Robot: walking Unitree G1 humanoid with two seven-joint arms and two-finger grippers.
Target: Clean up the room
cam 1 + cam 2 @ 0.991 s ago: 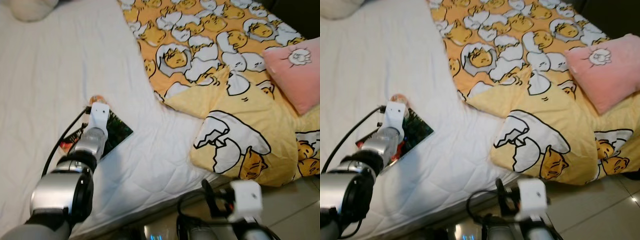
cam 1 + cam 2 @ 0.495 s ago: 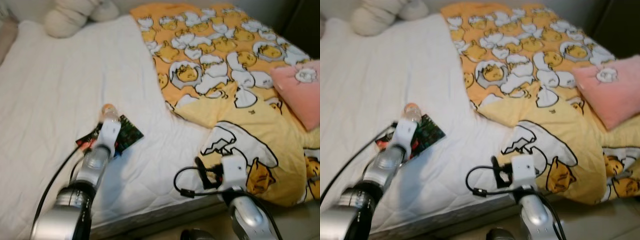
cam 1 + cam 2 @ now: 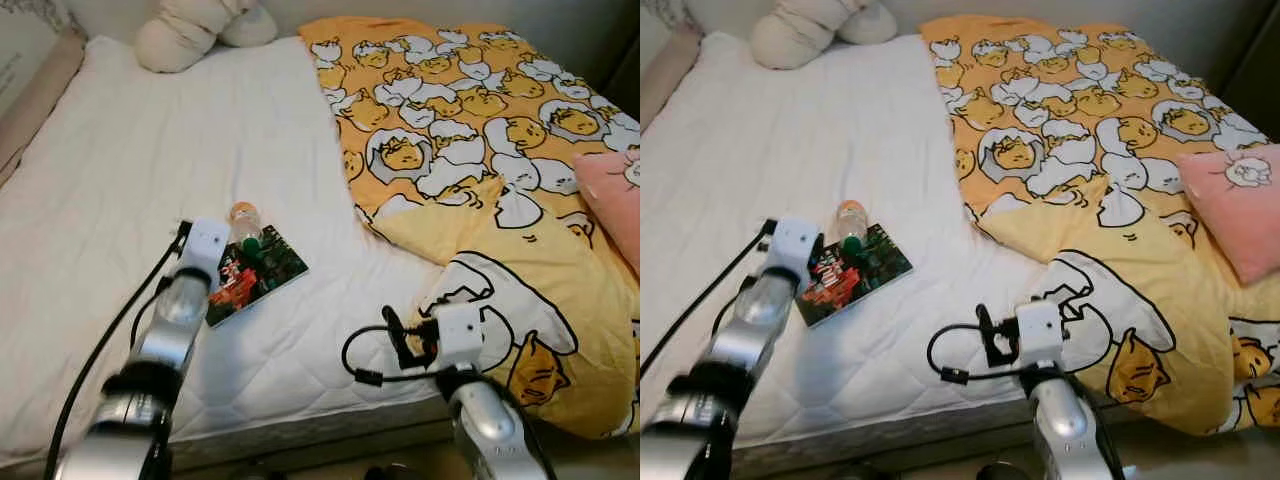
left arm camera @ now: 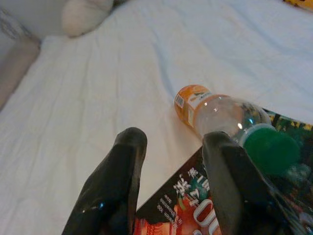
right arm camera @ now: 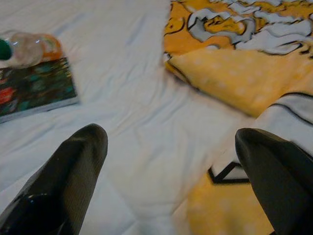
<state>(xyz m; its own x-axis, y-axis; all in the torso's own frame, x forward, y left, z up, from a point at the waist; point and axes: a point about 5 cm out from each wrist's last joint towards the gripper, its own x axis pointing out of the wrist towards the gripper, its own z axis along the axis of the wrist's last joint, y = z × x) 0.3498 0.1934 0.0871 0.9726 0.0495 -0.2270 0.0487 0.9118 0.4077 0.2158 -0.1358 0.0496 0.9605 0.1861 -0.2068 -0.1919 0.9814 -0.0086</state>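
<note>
Now bottle (image 4: pixel 222 113) on book (image 3: pixel 258 273), just beyond parted left gripper (image 4: pixel 175 188)

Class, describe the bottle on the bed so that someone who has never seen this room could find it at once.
Start at the white mattress, on the bare side left of the yellow egg-print quilt. Near its front edge lies a dark book, just ahead of the left hand. The bottle lies on its side, its capped end on the book's corner: clear plastic, orange label, green cap.

The bed (image 3: pixel 120 180) carries a bottle (image 3: pixel 245 222), a book (image 3: pixel 255 275), a yellow blanket (image 3: pixel 470 150), a pink pillow (image 3: pixel 1240 200) and a white cushion (image 3: pixel 190 30).
</note>
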